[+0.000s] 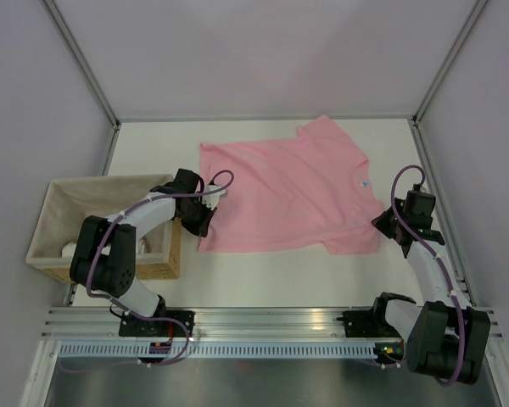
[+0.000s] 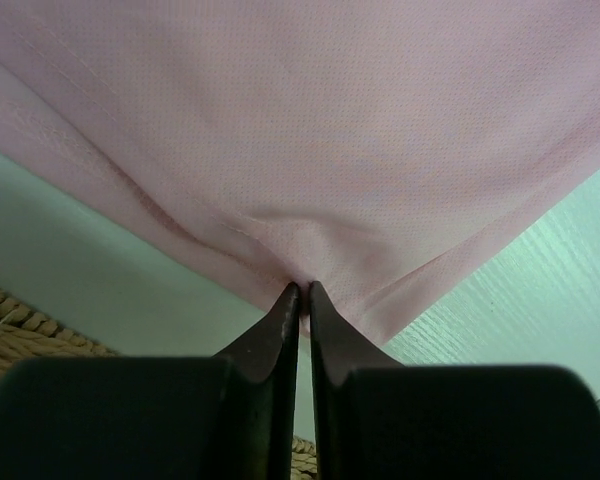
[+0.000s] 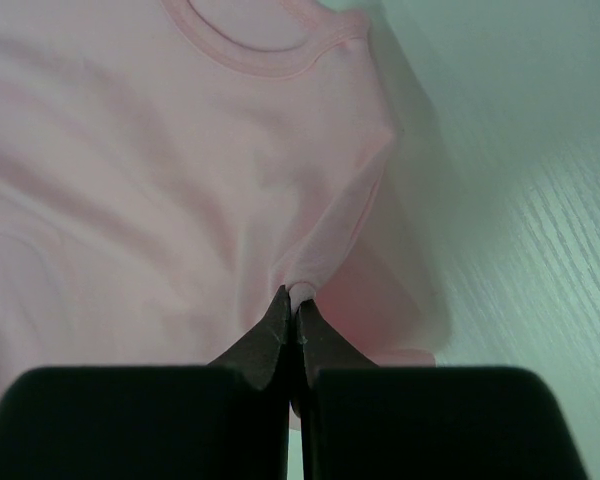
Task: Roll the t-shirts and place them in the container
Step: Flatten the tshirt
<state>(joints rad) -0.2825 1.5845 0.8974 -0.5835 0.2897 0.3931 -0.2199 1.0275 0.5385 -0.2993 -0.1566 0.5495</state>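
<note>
Top external showed you the soft, limp t-shirt (image 1: pixel 284 191) spread on the bench (image 1: pixel 263 275), the left gripper (image 2: pixel 304 288) pinching its hem corner and the right gripper (image 3: pixel 294 295) pinching a sleeve fold, and such edges looked the surest holds.

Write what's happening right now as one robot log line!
t-shirt: spread on table, unrolled | left gripper: shut on hem corner | right gripper: shut on sleeve fabric | basket: left of t-shirt
</note>
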